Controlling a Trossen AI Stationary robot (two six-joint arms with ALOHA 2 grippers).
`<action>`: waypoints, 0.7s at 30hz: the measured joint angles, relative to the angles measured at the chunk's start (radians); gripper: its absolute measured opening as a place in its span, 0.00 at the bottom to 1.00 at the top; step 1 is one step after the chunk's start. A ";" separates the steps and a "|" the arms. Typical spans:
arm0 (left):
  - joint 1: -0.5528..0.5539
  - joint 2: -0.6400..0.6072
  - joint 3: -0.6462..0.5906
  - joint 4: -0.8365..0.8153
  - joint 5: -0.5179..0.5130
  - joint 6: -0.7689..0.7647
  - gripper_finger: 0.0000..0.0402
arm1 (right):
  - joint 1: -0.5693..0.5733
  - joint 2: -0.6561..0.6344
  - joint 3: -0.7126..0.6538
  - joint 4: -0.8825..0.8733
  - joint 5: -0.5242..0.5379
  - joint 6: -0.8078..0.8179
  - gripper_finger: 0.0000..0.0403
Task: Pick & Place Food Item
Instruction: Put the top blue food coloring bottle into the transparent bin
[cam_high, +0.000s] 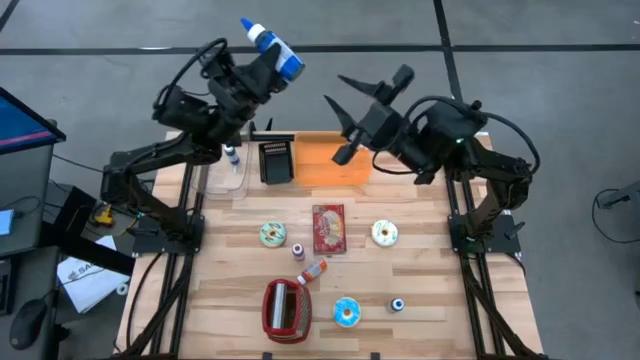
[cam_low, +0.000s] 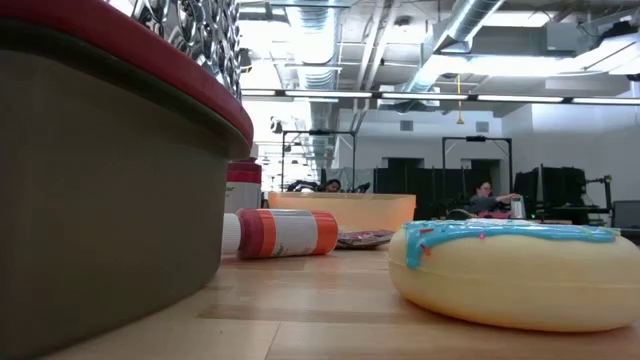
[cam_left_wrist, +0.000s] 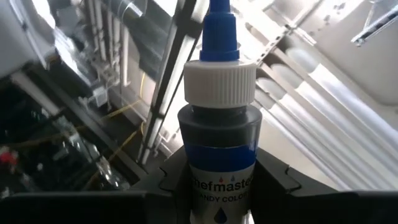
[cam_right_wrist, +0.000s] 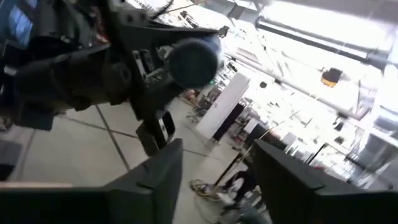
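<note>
A blue food-colouring bottle (cam_high: 275, 48) with a white ribbed cap (cam_left_wrist: 219, 84) and a blue tip is held high over the table's far left edge, with my left gripper (cam_high: 258, 72) shut on it. My right gripper (cam_high: 342, 118) is raised over the orange bin (cam_high: 332, 160) at the table's far side. It is open, holds nothing, and points toward the left arm. The right wrist view shows its two fingers spread (cam_right_wrist: 214, 155), with the bottle's round end (cam_right_wrist: 194, 62) ahead. Three donuts (cam_high: 273, 234) (cam_high: 385, 233) (cam_high: 346, 312) and a red packet (cam_high: 328, 228) lie flat on the table. My left gripper pinches the bottle's lower body at the label (cam_left_wrist: 221, 180) between its two fingers, one on each side. The bottle lies across the fingers, and its cap end sticks out past them. It is lifted clear of the table and slants upward.
A red basket (cam_high: 287, 307) stands at the near edge and fills the left of the low view. Small bottles (cam_high: 298, 250) (cam_high: 313, 271) (cam_high: 398, 304) are on the middle of the table. A clear container (cam_high: 225, 165) and a black block (cam_high: 276, 160) stand beside the orange bin.
</note>
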 joint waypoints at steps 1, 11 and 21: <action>0.005 0.003 -0.001 -0.009 0.007 -0.022 0.27 | -0.001 0.000 0.000 -0.002 -0.001 -0.024 0.50; 0.044 0.058 -0.001 -0.027 0.067 -0.293 0.28 | 0.005 0.002 -0.001 -0.007 -0.075 -0.178 0.60; 0.049 0.095 -0.001 -0.035 0.142 -0.380 0.28 | -0.023 0.000 0.000 -0.078 -0.097 -0.264 0.59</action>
